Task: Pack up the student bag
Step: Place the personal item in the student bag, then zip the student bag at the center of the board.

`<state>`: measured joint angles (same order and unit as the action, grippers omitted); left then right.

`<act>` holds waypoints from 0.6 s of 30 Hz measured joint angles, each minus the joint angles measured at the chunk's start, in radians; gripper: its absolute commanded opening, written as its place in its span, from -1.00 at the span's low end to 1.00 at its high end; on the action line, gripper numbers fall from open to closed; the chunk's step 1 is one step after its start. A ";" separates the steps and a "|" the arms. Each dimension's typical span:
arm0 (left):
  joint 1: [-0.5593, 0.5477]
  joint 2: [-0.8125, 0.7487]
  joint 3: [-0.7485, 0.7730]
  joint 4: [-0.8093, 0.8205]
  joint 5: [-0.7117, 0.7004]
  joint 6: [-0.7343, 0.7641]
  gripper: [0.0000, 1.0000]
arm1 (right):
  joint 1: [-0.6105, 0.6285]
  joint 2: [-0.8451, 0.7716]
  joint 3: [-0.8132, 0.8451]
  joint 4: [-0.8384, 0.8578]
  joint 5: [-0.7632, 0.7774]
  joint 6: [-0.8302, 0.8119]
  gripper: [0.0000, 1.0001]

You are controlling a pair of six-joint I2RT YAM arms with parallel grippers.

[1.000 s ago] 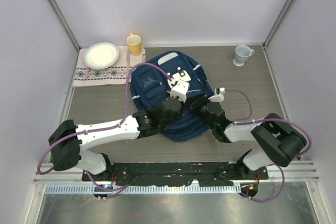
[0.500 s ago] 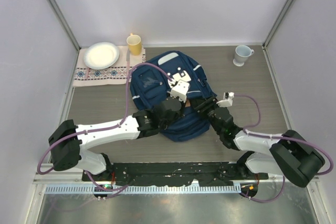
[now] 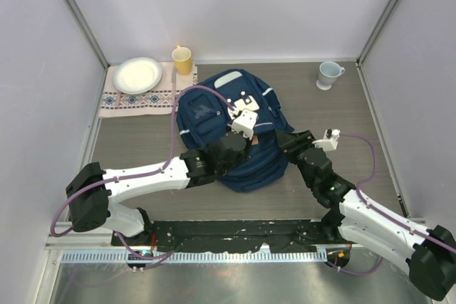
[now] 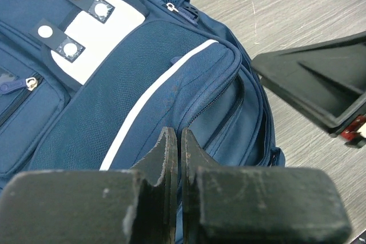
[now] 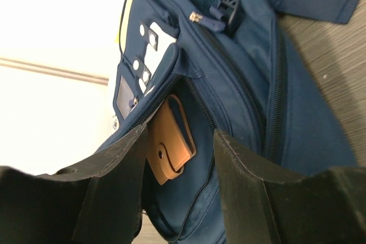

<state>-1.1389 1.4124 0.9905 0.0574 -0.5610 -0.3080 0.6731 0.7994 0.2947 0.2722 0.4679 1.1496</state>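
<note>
The student bag (image 3: 214, 115), navy with white stripes and a white flap, lies flat in the middle of the table. My left gripper (image 3: 253, 140) rests on the bag's right side; in the left wrist view its jaws (image 4: 175, 141) are pinched on the fabric lip of an open zip compartment (image 4: 229, 112). My right gripper (image 3: 286, 139) is open and empty at the bag's right edge, facing that opening. The right wrist view shows the bag (image 5: 257, 84) and a tan leather wallet (image 5: 170, 141) inside the compartment, beyond my open right gripper (image 5: 180, 138).
A white plate (image 3: 138, 74) sits on a patterned cloth (image 3: 121, 100) at the back left, with a yellow cup (image 3: 182, 59) beside it. A pale mug (image 3: 328, 74) stands at the back right. Grey walls close in the sides and back.
My right gripper has drawn back to the right, off the bag to its right edge, its arm swinging out. The left gripper has kept its hold in place.
</note>
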 measured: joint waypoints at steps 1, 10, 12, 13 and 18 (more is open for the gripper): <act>0.000 0.000 0.000 -0.002 0.008 0.003 -0.60 | 0.000 -0.032 0.000 -0.034 0.021 0.005 0.11; 0.000 -0.032 0.000 -0.051 0.191 0.095 0.66 | -0.001 -0.220 0.026 -0.225 0.115 0.000 0.26; 0.001 -0.067 -0.015 -0.056 0.176 0.103 0.70 | -0.001 -0.230 0.040 -0.245 0.122 -0.012 0.30; 0.003 -0.089 -0.025 -0.062 0.156 0.101 0.70 | -0.001 -0.229 0.048 -0.252 0.122 -0.019 0.30; 0.102 -0.198 -0.102 -0.084 0.100 0.010 0.70 | -0.001 -0.109 0.127 -0.264 0.085 -0.060 0.31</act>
<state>-1.0370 1.2148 0.8886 -0.0261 -0.4610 -0.2985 0.6720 0.6907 0.4217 0.0082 0.5529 1.0897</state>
